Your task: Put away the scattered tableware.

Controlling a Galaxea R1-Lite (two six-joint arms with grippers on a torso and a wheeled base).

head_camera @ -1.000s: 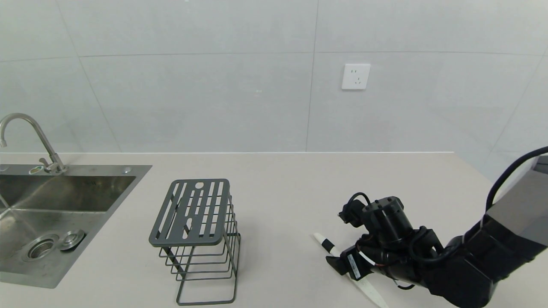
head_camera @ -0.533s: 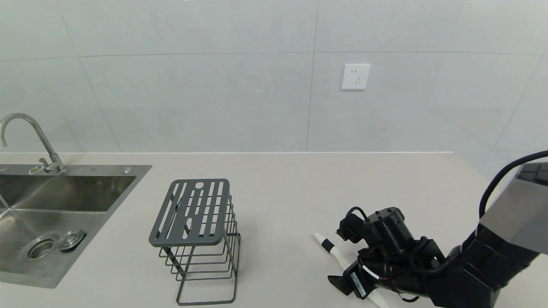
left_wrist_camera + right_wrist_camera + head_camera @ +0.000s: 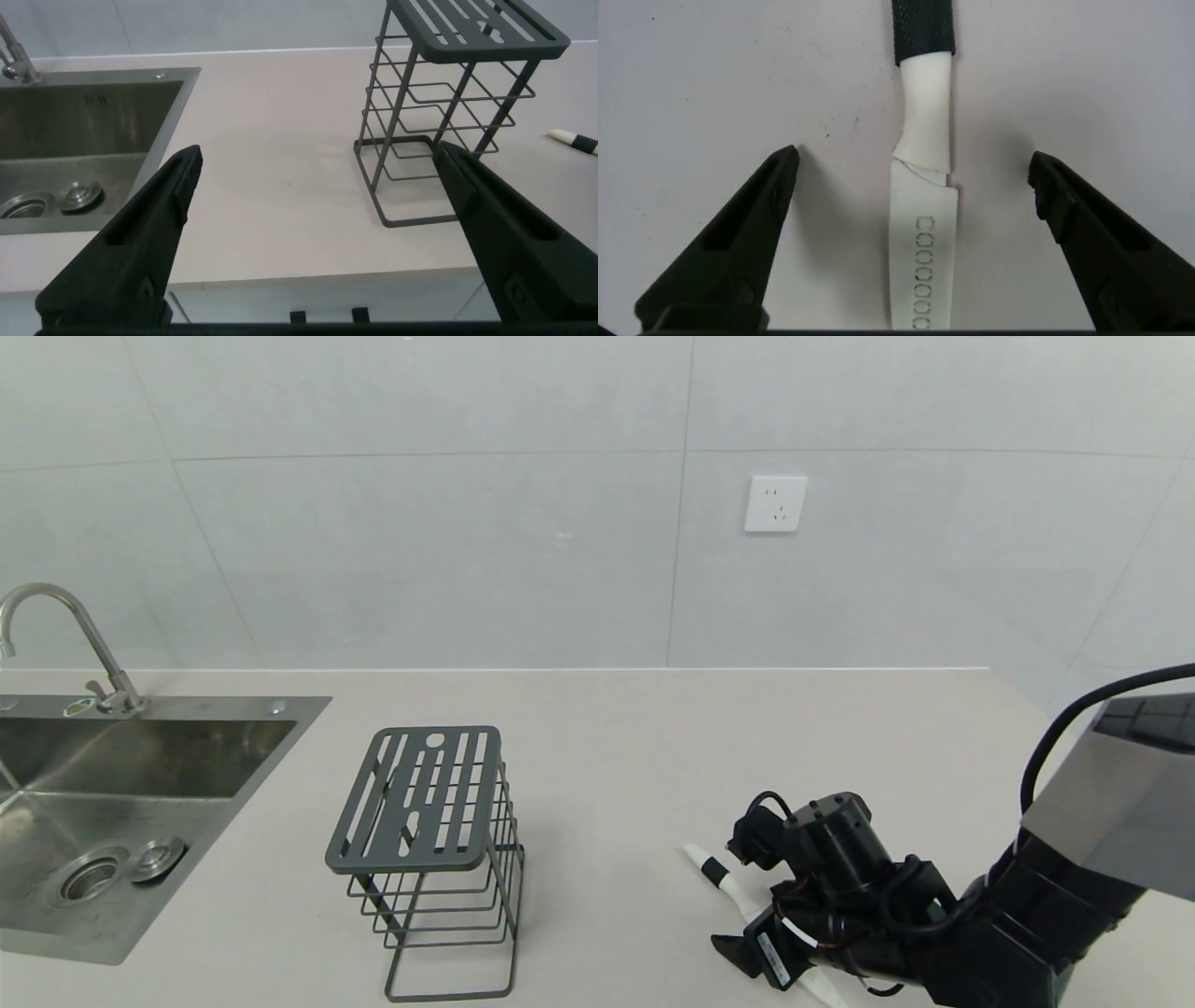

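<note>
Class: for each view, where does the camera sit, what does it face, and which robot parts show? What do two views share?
Head view: on the head, facing forward and down at the counter; right gripper over the knife.
Left wrist view: on the left wrist, facing rack and sink; left gripper open.
Right wrist view: on the right wrist, looking down at the knife; open fingers flank it.
Shared: all show the knife.

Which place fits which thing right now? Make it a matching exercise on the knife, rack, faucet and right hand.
1 knife
2 wire rack
3 faucet
4 right hand

A at the sink's back rim
B open, straddling the knife
C flat on the counter
D upright between sink and knife

Pairs: 1-C, 2-D, 3-A, 4-B
</note>
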